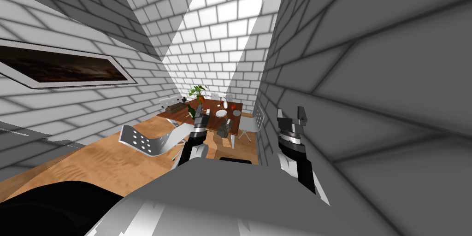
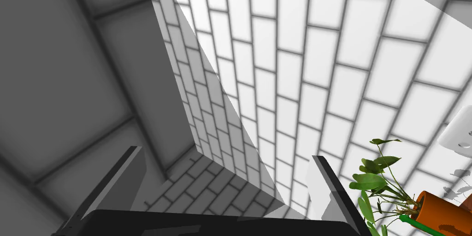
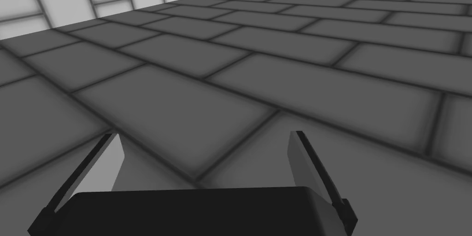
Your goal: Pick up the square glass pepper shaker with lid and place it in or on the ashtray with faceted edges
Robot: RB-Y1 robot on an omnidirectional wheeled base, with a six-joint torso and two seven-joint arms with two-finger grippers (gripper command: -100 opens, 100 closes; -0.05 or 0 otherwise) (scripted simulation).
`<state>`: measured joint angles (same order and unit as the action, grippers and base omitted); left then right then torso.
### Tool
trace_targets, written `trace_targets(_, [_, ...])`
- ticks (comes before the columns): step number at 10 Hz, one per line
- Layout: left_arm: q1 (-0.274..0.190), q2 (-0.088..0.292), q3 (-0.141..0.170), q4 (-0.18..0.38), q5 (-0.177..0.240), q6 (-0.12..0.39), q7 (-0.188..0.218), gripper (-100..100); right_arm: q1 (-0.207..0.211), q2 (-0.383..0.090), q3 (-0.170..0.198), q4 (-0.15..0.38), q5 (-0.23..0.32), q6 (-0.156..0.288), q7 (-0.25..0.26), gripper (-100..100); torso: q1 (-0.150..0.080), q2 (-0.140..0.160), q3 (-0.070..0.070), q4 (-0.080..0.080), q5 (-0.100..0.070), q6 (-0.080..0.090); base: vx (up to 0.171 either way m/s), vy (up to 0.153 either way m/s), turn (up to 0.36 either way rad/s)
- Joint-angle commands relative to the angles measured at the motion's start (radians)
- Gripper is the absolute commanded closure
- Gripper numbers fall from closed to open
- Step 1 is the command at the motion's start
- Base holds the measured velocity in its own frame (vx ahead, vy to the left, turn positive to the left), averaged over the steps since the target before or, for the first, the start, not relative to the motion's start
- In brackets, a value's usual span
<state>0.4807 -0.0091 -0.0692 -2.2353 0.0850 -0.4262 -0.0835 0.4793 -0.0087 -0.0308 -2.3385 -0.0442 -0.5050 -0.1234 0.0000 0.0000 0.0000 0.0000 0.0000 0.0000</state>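
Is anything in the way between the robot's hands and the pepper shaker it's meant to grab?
I can't pick out the shaker among the small things on the brown table. The left gripper, jaws open, is in open air, short of the potted plant and a dark bottle; nothing crowds that side. The right gripper faces a grey wall.

1. The walls [image 1: 221,26] are white brick with grey joints, and they turn dull grey in shade.
2. The floor [image 1: 92,164] is pale, honey-coloured wood with a wavy grain.
3. The table [image 1: 213,108] is reddish-brown wood.
4. The chair [image 1: 143,140] is greyish white, and its back is dotted with round holes.
5. The plant [image 2: 375,182] has green leaves in an orange pot [image 2: 438,210].
6. The picture [image 1: 60,67] is a cloudy dark brown in a pale grey frame.
7. My left gripper [image 2: 225,153] and right gripper [image 3: 203,132] have light grey fingers [image 3: 299,159] on black bodies.
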Motion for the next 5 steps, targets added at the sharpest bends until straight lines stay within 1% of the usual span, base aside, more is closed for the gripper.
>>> trace_targets(1, [-0.005, 0.032, 0.000, 0.012, -0.005, 0.003, -0.005, -100, 0.000, 0.000, 0.000, 0.000, 0.000, 0.000, 0.000, 0, 0.000, 0.000, 0.000, 0.000, 0.000, 0.000, 0.000, 0.000, 0.000])
trace_targets(3, [-0.016, 0.075, 0.000, 0.039, -0.017, 0.009, -0.017, -100, 0.000, 0.000, 0.000, 0.000, 0.000, 0.000, 0.000, 0, 0.000, -0.001, 0.000, 0.000, 0.000, 0.000, 0.009, -0.008, -0.009])
trace_targets(5, [-0.033, 0.109, 0.000, 0.078, -0.034, 0.017, -0.035, -100, 0.000, 0.000, 0.000, 0.000, 0.000, 0.000, 0.000, 0, 0.000, -0.001, -0.001, 0.000, 0.000, 0.000, 0.016, -0.013, -0.011])
